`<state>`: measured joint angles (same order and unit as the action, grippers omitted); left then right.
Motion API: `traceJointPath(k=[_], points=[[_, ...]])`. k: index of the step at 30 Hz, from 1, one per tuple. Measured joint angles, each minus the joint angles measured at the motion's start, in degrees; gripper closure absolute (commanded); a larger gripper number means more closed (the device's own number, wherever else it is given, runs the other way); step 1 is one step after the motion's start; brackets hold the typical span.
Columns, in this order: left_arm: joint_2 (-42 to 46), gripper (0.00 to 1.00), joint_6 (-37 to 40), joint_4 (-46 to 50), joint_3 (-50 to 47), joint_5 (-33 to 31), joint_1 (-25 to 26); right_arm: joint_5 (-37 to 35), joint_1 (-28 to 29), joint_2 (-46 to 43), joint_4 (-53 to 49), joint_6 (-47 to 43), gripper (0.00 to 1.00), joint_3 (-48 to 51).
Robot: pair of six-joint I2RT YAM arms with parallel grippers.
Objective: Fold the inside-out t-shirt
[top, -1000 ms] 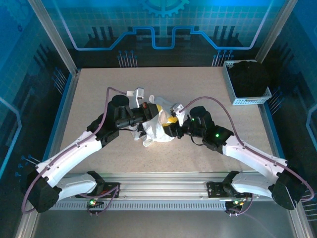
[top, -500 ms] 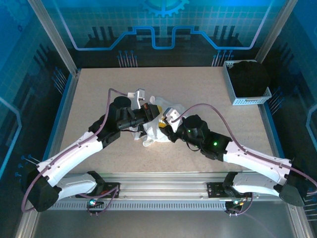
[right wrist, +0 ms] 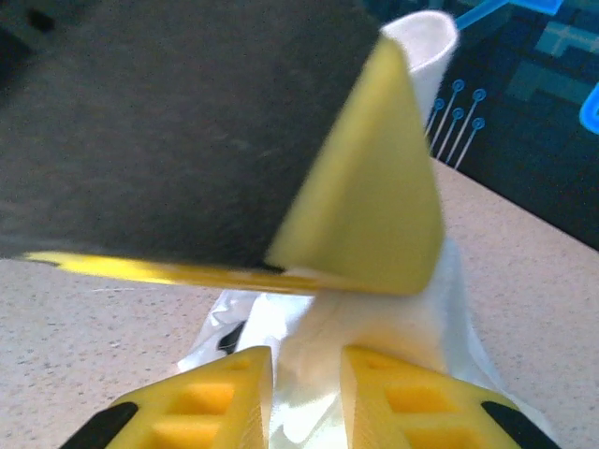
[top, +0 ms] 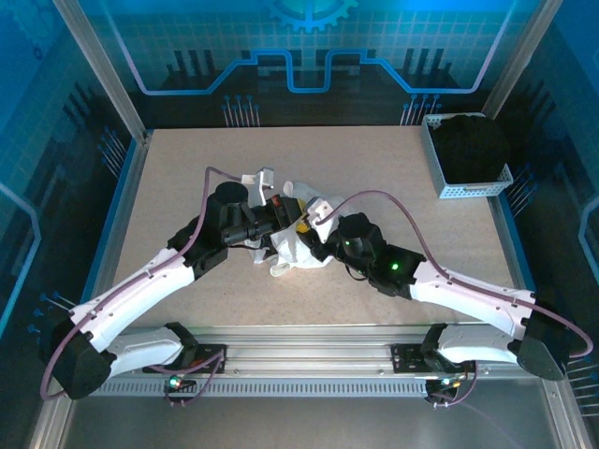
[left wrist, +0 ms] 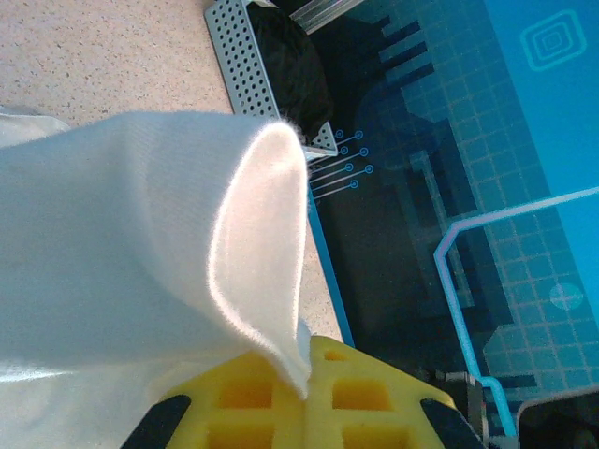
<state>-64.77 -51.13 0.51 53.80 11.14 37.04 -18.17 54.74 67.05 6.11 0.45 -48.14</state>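
Roughly at the middle of the surface [top: 178,168], the inside-out t-shirt [top: 298,254] lies bunched in a small white heap, and from above much of it is covered by the two arms meeting over it. The left gripper [top: 285,223] comes in from the left of the heap. Its jaws are together on a raised fold of the white cloth. In the left wrist view that fold curls up in a glowing loop off one yellow finger [left wrist: 281,402], which the frame's lower edge cuts off. The right gripper [top: 321,245] presses in from the right, its yellow fingers [right wrist: 211,407] closing on a ridge of the same cloth at the bottom of the right wrist view. Above them a large dark, blurred body with a yellow wedge blocks the upper left of that frame, too close to make out clearly. The shirt's sleeves and outline cannot be told apart. A perforated basket [top: 440,173] holding a black garment [top: 468,145] sits well apart at the upper right
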Motion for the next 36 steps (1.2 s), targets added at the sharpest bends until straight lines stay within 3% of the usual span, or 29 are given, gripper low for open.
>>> traceJointPath(k=[6, 11, 15, 20, 27, 36], points=[[0.00, 1.00, 0.00, 0.00, 0.00, 0.00, 0.00, -0.96, -1.70, -0.09, 0.00, 1.55, 1.00, -0.24], [0.00, 1.00, 0.02, -0.07, 0.00, -0.02, 0.00, 0.02, -3.87, -2.01, -0.07, 2.40, 1.00, -0.09], [0.00, 1.00, 0.04, -0.76, 0.00, -0.26, 0.00, 5.86, -7.45, -5.40, -0.39, 3.04, 1.00, 1.01], [-0.04, 0.76, 0.74, -1.57, 0.00, -1.07, 0.11, 18.05, -13.79, -7.50, -1.51, 7.63, 1.00, 0.94], [0.98, 0.56, 4.92, -3.65, -2.71, -1.68, 0.22, 30.27, -21.40, -7.13, -1.92, 20.85, 1.00, 0.87], [-1.38, 0.56, 9.14, -6.03, -7.43, 1.81, 0.39, 39.08, -24.61, -5.35, -1.44, 31.91, 1.00, -1.44]])
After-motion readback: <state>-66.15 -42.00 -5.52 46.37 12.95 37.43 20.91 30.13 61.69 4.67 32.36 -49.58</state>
